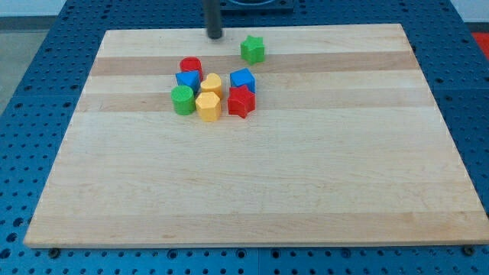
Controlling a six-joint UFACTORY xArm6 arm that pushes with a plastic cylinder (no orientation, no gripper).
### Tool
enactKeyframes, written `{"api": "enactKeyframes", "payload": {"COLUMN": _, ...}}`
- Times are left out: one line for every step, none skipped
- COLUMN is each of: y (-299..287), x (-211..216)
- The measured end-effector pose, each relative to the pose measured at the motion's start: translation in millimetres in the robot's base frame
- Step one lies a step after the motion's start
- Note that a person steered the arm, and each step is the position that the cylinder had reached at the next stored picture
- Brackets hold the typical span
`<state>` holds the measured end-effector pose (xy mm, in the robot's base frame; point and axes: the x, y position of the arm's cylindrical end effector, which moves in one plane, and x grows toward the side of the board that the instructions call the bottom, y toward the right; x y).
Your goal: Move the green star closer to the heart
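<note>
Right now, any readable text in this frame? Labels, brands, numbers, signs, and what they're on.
None: no readable text, label, brand, number or sign anywhere in the view.
The wooden board is bare wood grain.
The blocks, including the green star and the yellow heart, carry no markings.
My tip, to the view's left of the green star, is plain dark.
The blue perforated table shows only holes.
</note>
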<state>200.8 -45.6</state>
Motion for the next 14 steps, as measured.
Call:
{"api": "enactKeyframes", "payload": {"y": 72, "x": -1}}
{"api": "enactKeyframes", "payload": {"y": 117, "x": 1}}
{"api": "enactKeyframes", "payload": {"y": 111, "x": 17}}
{"api": "enactKeyframes", "payload": {"y": 91, "x": 17}}
{"api": "enactKeyframes", "payload": {"y": 78, "x": 25}}
{"api": "enactKeyframes", "payload": {"y": 76, "x": 37}}
{"api": "enactKeyframes", "payload": {"y": 64, "x": 38}}
{"api": "enactKeyframes", "payload": {"y": 49, "x": 33}}
{"api": "enactKeyframes", "payload": {"y": 47, "x": 41}}
{"api": "enactKeyframes", "payload": {"y": 47, "x": 47}}
{"api": "enactKeyframes", "payload": {"y": 47, "x": 53}}
{"api": "enactKeyframes", "payload": {"y": 37, "x": 53}}
{"api": "enactKeyframes", "payload": {"y": 24, "x": 53}}
{"api": "enactKeyframes", "payload": {"y": 19, "x": 54}}
